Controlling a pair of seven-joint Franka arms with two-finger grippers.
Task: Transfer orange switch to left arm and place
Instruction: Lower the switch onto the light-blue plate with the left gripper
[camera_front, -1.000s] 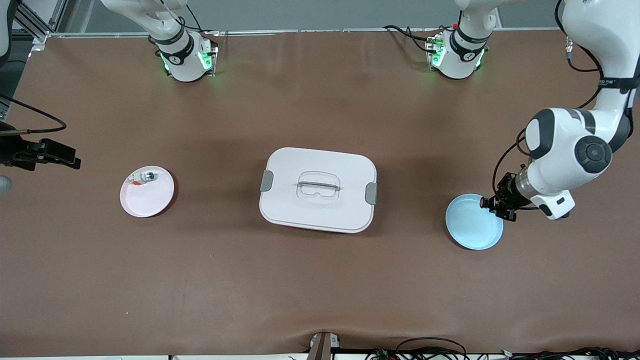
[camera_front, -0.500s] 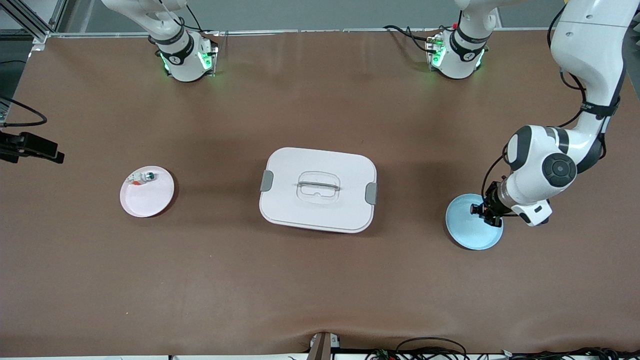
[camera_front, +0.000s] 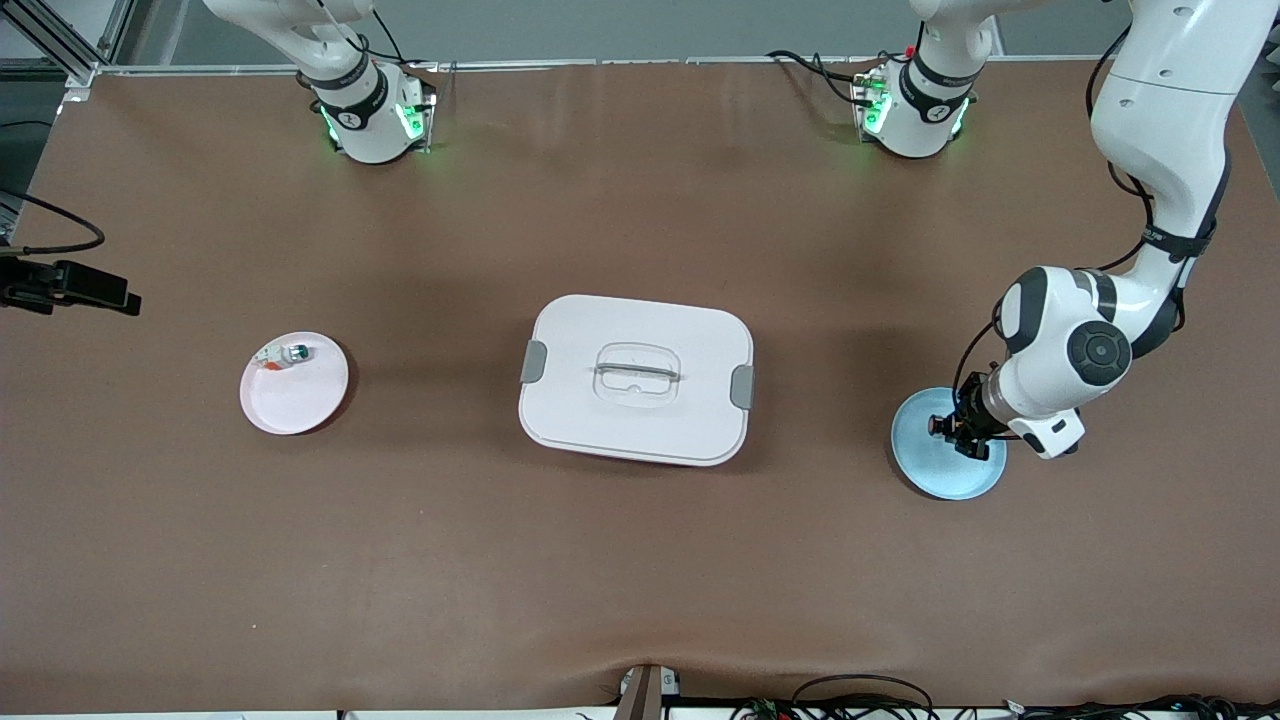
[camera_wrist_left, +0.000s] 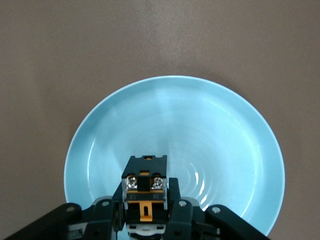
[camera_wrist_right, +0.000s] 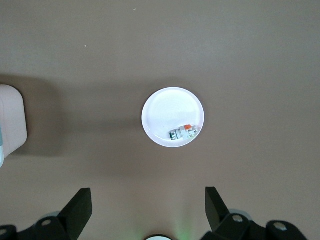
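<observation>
While the left end effector (camera_wrist_left: 146, 215) clamps the orange switch (camera_wrist_left: 145, 192) just over the blue plate (camera_wrist_left: 235, 150), it should lower gently before releasing, and the right end effector (camera_wrist_right: 145, 215) waits wide open and empty high above the pink plate (camera_wrist_right: 165, 110).

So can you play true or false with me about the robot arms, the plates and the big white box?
1. The left tool is holding the orange switch over the blue plate. True.
2. The box has its lid off. False: the lid is on.
3. The pink plate has nothing on it. False: a small white-and-green component lies on it.
4. The right tool is open. True.
5. The box sits between the two plates. True.
</observation>
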